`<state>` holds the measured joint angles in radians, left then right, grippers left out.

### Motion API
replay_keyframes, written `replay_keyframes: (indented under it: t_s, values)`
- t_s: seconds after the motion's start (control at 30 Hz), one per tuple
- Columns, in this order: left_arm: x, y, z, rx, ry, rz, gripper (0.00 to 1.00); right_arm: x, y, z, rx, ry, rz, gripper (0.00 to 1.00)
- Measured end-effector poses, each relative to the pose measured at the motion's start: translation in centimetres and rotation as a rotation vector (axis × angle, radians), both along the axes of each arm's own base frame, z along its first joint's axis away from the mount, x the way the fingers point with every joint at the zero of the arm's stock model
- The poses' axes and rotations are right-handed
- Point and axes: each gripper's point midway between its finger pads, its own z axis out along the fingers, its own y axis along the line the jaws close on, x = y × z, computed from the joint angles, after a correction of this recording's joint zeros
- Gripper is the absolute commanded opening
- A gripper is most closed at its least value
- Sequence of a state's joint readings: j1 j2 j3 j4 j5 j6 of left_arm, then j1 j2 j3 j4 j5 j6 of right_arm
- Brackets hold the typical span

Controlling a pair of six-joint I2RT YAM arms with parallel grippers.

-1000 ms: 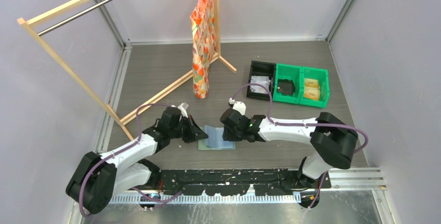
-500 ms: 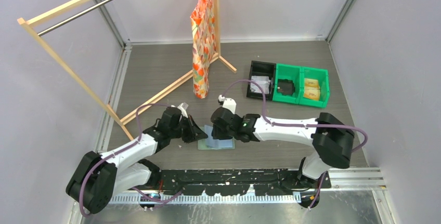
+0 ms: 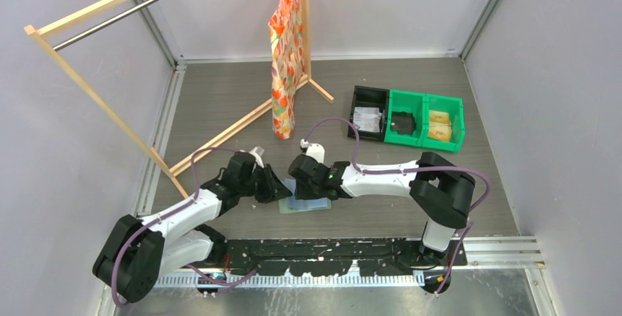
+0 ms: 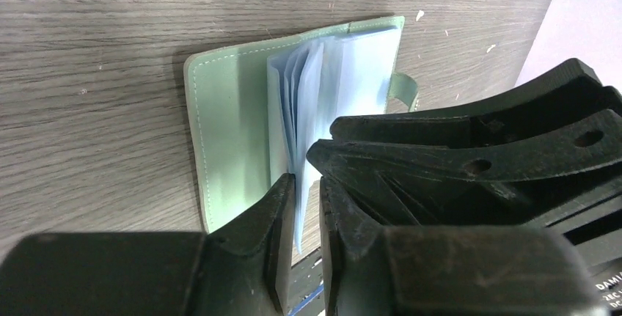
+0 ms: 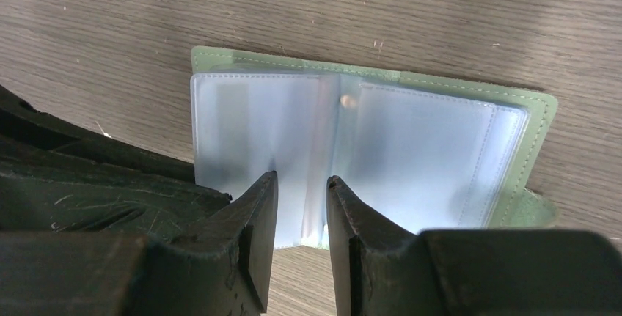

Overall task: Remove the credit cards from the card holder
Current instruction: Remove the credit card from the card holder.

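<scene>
L pincer (image 4: 302, 173) maybe nipping sleeve (image 4: 302, 85), R pincer (image 5: 301, 180) over card holder (image 5: 425, 140)

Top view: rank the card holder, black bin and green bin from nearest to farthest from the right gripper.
1. The card holder, directly under the right gripper.
2. The black bin, back and to the right.
3. The green bin, farther right, beside the black one.

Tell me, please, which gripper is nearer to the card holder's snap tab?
Right. The right gripper is at the middle fold of the card holder. The left gripper is just beside it, on the side away from the snap tab.
</scene>
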<state>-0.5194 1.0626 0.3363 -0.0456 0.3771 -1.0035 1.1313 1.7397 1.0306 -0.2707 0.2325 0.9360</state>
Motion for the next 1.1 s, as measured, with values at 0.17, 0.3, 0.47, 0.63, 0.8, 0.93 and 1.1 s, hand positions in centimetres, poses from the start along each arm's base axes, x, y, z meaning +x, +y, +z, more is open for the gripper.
replay_keyframes:
  t_s: [0.17,0.3,0.47,0.63,0.8,0.93,1.1]
  values:
    - [0.0,0.0,0.5,-0.008,-0.017,0.002,0.03,0.0,-0.5,-0.3,-0.001,-0.001,-0.021,0.36]
    - [0.1,0.0,0.7,-0.013,-0.017,0.006,0.01,-0.4,-1.3,-0.8,-0.010,0.012,-0.038,0.36]
    - [0.1,-0.2,1.1,-0.028,-0.026,0.006,0.14,-0.5,-1.8,-0.6,-0.002,0.008,-0.055,0.36]
    - [0.1,-0.3,1.8,-0.047,-0.046,0.001,0.20,-0.5,-2.7,0.1,0.003,-0.007,-0.074,0.36]
    - [0.2,-0.4,2.2,-0.056,-0.058,-0.001,0.19,-0.4,-2.9,0.5,0.007,-0.020,-0.082,0.36]
    - [0.0,-0.5,2.3,-0.063,-0.055,-0.008,0.18,-0.4,-3.3,0.2,-0.004,-0.018,-0.086,0.36]
    - [-0.1,-0.8,2.8,-0.084,-0.065,-0.025,0.17,-0.3,-3.8,0.3,-0.004,-0.019,-0.100,0.36]
